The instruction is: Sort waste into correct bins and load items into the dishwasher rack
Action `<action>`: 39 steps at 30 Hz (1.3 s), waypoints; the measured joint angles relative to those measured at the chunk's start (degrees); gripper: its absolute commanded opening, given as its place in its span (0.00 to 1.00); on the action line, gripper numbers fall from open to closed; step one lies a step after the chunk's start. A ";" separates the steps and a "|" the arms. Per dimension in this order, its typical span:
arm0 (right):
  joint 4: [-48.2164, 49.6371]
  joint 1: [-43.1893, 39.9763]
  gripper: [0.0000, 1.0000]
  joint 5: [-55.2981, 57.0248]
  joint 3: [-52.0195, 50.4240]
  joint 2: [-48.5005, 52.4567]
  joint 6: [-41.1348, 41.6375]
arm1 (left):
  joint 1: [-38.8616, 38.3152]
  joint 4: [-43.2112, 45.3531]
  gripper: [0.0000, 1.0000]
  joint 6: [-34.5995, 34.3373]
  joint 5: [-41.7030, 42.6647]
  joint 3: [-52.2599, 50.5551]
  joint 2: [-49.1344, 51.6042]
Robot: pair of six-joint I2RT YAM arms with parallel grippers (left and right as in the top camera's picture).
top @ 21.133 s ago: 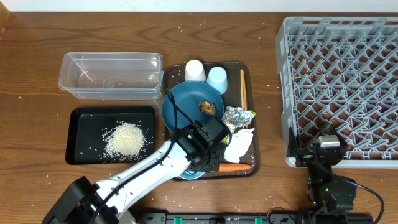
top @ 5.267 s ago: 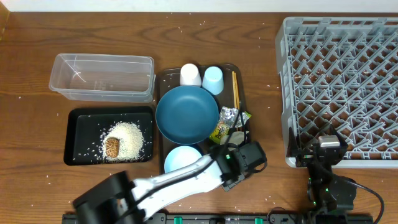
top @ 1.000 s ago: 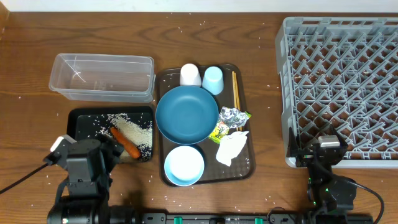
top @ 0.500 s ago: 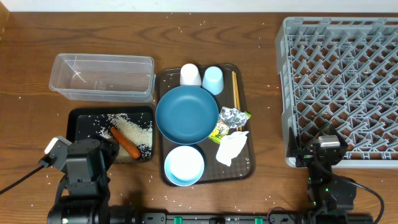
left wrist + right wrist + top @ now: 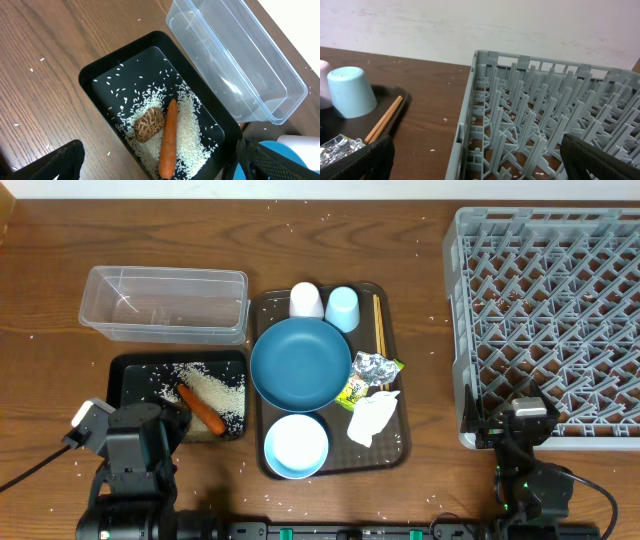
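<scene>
The orange carrot [image 5: 168,137] and brown food lump [image 5: 149,124] lie on white rice [image 5: 190,135] in the black tray [image 5: 135,375], beside the clear container [image 5: 165,302]. My left gripper [image 5: 165,170] hangs open above the tray's near end, holding nothing. The blue plate [image 5: 300,363], white bowl [image 5: 296,445], white cup [image 5: 307,300], light blue cup [image 5: 343,308], chopsticks [image 5: 379,325], foil [image 5: 370,364], wrapper [image 5: 356,390] and napkin [image 5: 373,418] rest on the brown serving tray. My right gripper [image 5: 480,165] is open and empty at the near left corner of the grey rack [image 5: 550,310].
The brown serving tray [image 5: 400,450] sits between the black tray and the rack. Stray rice grains dot the wooden table [image 5: 420,240]. In the right wrist view, the rack's wall [image 5: 470,115] stands straight ahead with the light blue cup [image 5: 351,92] to its left.
Over the last second my left arm barely moved. The carrot, on the serving tray long before, now lies in the black tray. The right arm is unmoved.
</scene>
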 measured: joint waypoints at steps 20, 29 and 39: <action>0.00 0.00 0.99 0.00 0.00 0.00 0.00 | 0.00 0.00 0.98 0.00 0.00 0.00 0.00; 0.00 0.00 0.99 0.00 0.00 0.00 0.00 | 0.00 0.00 0.98 0.00 0.00 0.00 0.00; 8.94 0.00 0.99 -19.56 -0.02 0.04 11.96 | 0.00 0.00 0.98 0.00 -0.02 0.00 0.02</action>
